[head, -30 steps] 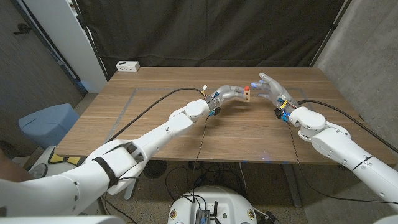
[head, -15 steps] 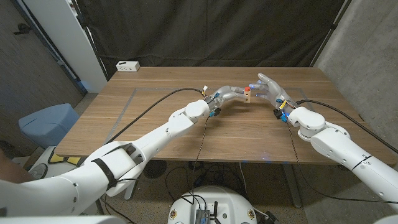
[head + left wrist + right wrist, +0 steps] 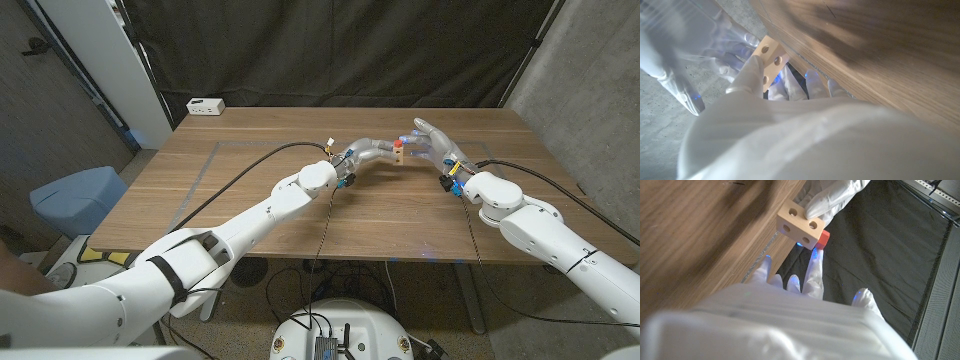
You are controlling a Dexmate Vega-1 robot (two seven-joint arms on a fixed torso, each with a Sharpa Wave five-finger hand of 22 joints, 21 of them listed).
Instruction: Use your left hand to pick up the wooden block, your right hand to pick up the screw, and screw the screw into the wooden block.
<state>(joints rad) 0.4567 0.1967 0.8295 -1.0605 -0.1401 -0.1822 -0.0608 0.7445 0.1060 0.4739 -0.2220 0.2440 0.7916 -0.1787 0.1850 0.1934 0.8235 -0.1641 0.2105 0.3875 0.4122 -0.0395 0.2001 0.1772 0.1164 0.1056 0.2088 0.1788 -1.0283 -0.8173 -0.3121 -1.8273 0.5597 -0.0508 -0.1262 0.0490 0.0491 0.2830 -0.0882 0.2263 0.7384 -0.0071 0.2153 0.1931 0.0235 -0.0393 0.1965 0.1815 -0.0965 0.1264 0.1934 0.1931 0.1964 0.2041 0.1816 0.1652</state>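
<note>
Left robot hand point(image 3: 375, 152) is holding the wooden block point(image 3: 397, 151) up off the tabletop point(image 3: 250, 190), over its far middle part. In the right wrist view the block point(image 3: 800, 225) is pinched at its top face by a gloved fingertip point(image 3: 820, 205); round holes are showing on two of its faces. In the left wrist view a finger point(image 3: 752, 75) is lying against the block point(image 3: 771, 59).

Right robot hand point(image 3: 432, 142) is standing just beside the block with its fingers spread and reaching toward it. A small red piece point(image 3: 822, 239) — likely the screw — is sitting on the block's top, and one right fingertip point(image 3: 815, 260) is just below it. I cannot tell whether that hand is actually gripping the red piece or only touching it.

A white box point(image 3: 205, 106) is sitting at the far left corner of the tabletop.

Compared with a second ago — the right hand is sitting slightly closer to the block; the left hand and block are staying where they were.
</note>
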